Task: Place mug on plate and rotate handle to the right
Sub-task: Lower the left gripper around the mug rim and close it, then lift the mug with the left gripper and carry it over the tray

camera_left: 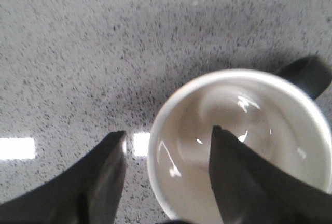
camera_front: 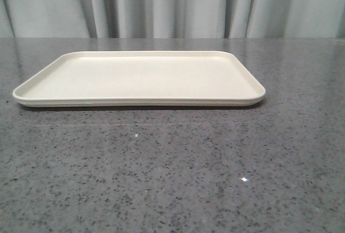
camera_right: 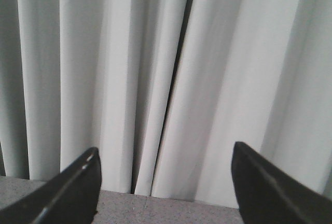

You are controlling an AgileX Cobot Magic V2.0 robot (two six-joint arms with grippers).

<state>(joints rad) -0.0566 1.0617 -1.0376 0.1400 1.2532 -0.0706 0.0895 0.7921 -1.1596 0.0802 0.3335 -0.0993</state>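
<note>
The cream rectangular plate (camera_front: 140,76) lies flat at the middle of the grey speckled table in the front view; neither the mug nor either arm shows there. In the left wrist view I look down into the white mug (camera_left: 259,115), which stands upright on the table. Its black handle (camera_left: 308,73) sticks out on the side away from the fingers. My left gripper (camera_left: 168,130) is open and straddles the mug's near wall, with one finger inside the cup and the other outside, a gap from the rim. My right gripper (camera_right: 165,149) is open and holds nothing.
The grey speckled table (camera_front: 172,179) runs wide in front of the plate. Pale pleated curtains (camera_front: 172,4) hang behind the table's far edge, and the right wrist view faces them (camera_right: 129,68) from low over the tabletop.
</note>
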